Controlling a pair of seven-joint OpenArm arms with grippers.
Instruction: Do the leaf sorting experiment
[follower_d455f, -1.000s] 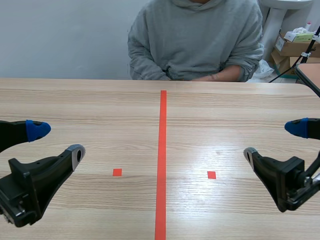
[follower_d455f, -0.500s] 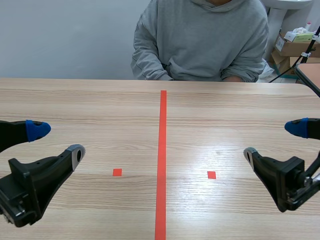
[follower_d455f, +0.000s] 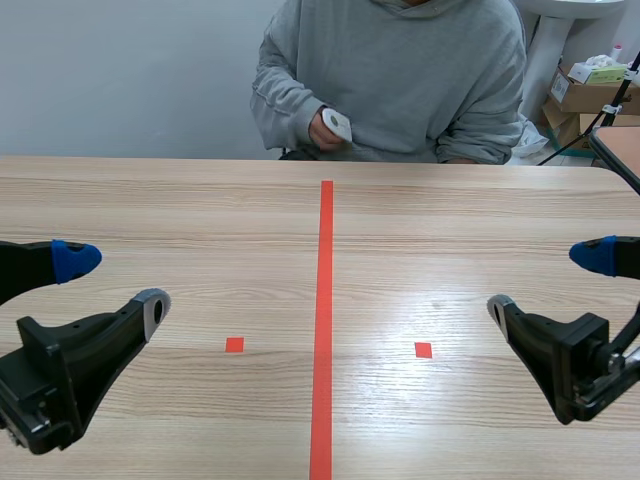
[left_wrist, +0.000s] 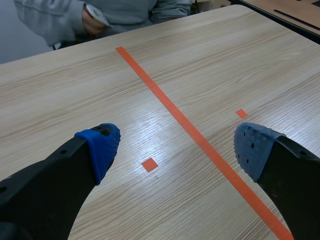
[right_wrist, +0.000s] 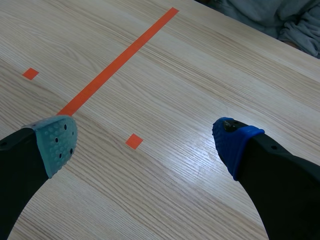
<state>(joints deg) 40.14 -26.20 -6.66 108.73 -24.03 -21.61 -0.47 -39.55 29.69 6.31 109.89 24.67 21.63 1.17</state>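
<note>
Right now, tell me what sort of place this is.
Probably a robot test lab: a wooden table marked with an orange-red tape line, the left claw and right claw open over its near side, and cardboard boxes stacked beyond the table.

Lit brightly and evenly from above, with no hard shadows anywhere. Shows a broad pale sheen on the worktop (follower_d455f: 470, 215) in the scene view, strongest just right of the tape line (follower_d455f: 323, 330) near the middle. Repeats that glare in the left wrist view as a white patch just beyond the small tape square (left_wrist: 149, 164), and in the right wrist view as a washed streak between the fingers of the right tool (right_wrist: 146, 144). Leaves only soft, shallow shading in the folds of the person's sweatshirt (follower_d455f: 420, 70), with a flat, pale wall (follower_d455f: 130, 80) behind.
</note>
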